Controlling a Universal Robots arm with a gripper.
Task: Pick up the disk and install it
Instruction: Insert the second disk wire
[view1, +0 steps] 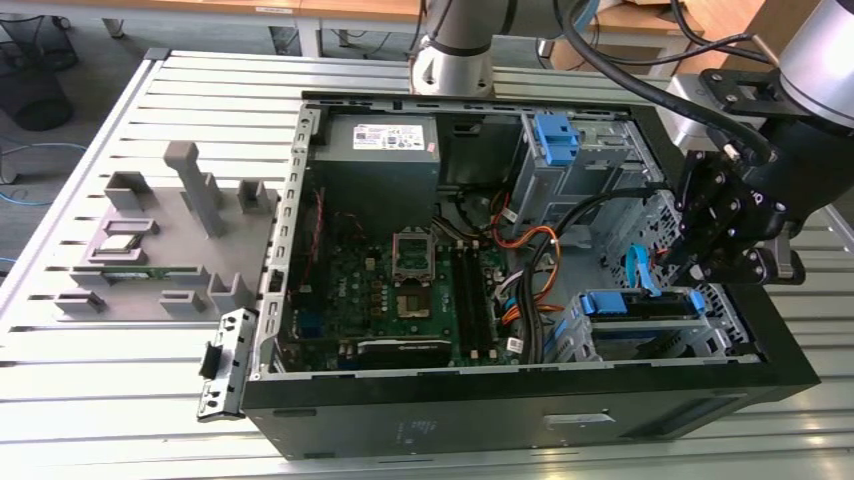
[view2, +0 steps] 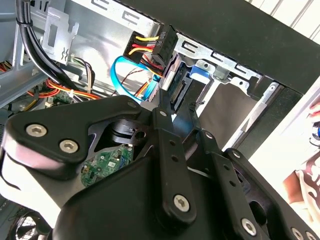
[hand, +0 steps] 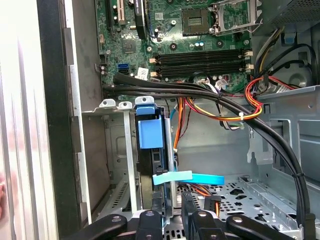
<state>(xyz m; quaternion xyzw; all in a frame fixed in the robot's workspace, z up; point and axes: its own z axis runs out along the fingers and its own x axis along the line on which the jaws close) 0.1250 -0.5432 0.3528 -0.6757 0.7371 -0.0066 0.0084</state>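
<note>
A slatted metal table (view1: 120, 360) fills the exterior view, brightly lit. Beyond it lies grey floor (view1: 100, 45), with a black wire wastebasket (view1: 34, 75) and a wooden desk edge (view1: 334, 8).

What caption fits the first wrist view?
Black claw beside the blue-railed silver metal disk standing in the open computer case's bay.

In the exterior view, the black claw (view1: 727, 262) at the right hangs close to the blue-railed silver disk (view1: 638, 318), whose label is not visible. The grey slatted metal table (view1: 120, 400) runs off the lower left edge. In the second wrist view, black claw linkage blocks the frame's lower half.
</note>
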